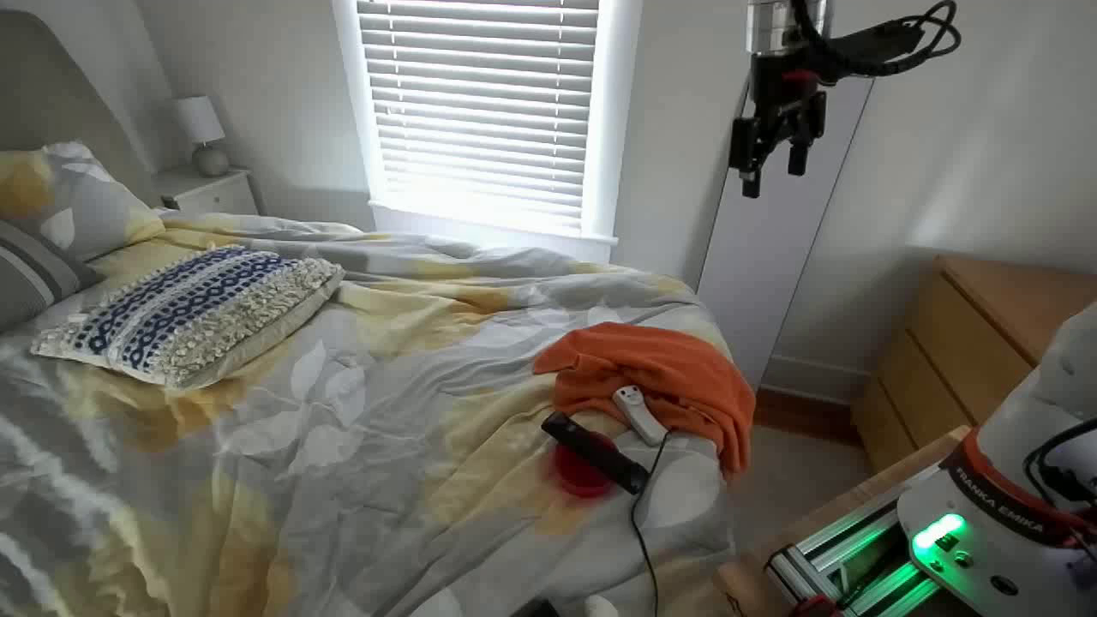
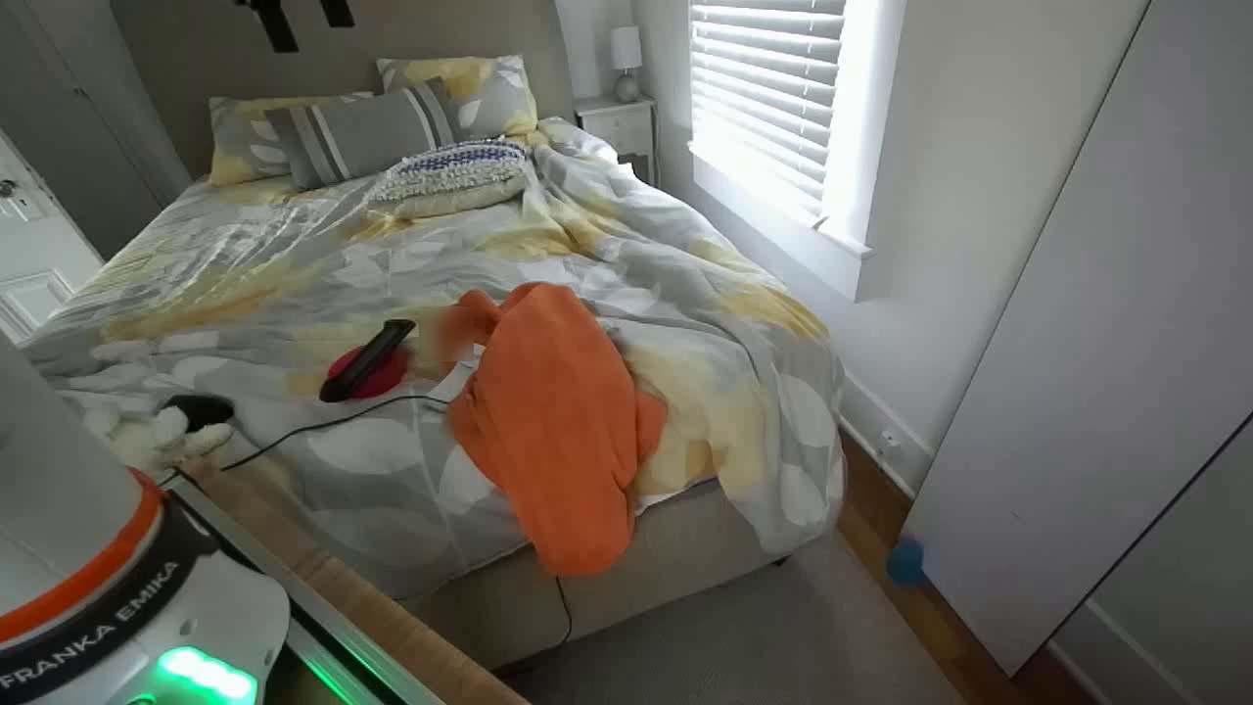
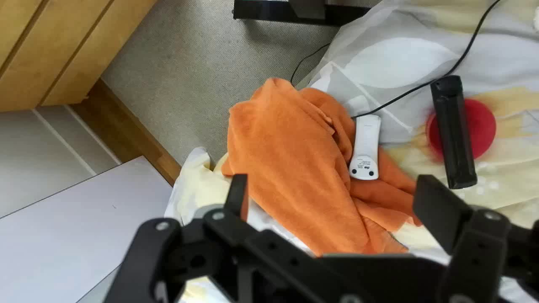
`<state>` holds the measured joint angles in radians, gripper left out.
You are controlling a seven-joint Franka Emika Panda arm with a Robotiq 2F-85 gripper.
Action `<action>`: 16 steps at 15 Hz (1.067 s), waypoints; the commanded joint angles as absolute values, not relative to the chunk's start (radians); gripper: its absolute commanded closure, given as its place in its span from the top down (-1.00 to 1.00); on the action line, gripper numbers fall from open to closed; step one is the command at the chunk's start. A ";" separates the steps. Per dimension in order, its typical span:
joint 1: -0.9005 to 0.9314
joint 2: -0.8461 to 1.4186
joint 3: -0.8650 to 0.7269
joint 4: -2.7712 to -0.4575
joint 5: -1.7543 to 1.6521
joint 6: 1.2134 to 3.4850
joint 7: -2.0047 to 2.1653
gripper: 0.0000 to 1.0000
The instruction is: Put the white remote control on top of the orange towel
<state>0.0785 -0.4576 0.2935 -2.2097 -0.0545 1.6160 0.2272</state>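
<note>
Writing: "FRANKA EMIKA" on the base (image 1: pixel 986 553) in both exterior views, green light (image 1: pixel 938 533) lit below it. Remote (image 3: pixel 367 136) has a label (image 3: pixel 364 164) near one end: dark mark plus fine print, too small to read.

Looks: white, long, slim, smooth, flaring to a rounded end with two dark dots by the label.

Place: in the wrist view the dotted end lies on the towel (image 3: pixel 290 160), a fold running along the remote's left side; other end is over the bed (image 3: pixel 404 63). Cord (image 3: pixel 421 86) comes up to that end, cannot tell if they touch. Black bar (image 3: pixel 454 134) lies to the right, across a red disc (image 3: pixel 482 128), apart from the remote.

Gripper (image 1: pixel 775 173): fingers (image 3: pixel 440 210) spread wide. Hangs high at the far right in an exterior view, remote well below it and to the left. In the wrist view the remote shows in line with the gap between the fingers, well beyond the tips
</note>
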 commanded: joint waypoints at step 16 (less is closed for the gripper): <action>0.154 -0.122 0.393 -1.958 -0.108 1.605 0.483 1.00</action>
